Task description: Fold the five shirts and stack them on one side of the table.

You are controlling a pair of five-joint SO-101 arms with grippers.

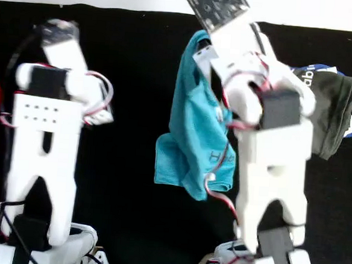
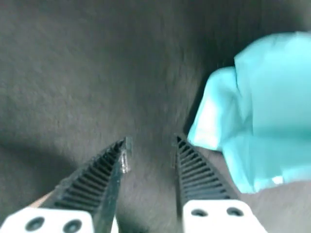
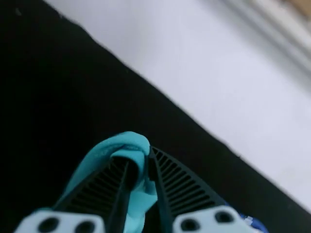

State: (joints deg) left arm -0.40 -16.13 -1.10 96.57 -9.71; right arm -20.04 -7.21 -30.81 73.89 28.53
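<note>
High view: right jaws clamp a hanging teal shirt (image 1: 191,127).
Left jaws, parted and empty, should probably catch its lower hem next.

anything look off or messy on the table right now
The teal shirt hangs bunched and crumpled from the right end effector, not laid flat. Beside that arm, a dark shirt lies folded flat on a stack of shirts.

white arms (image 1: 41,153), black servo blocks (image 1: 280,109), red cables (image 1: 220,197), black ridged fingers (image 2: 194,170)
</note>
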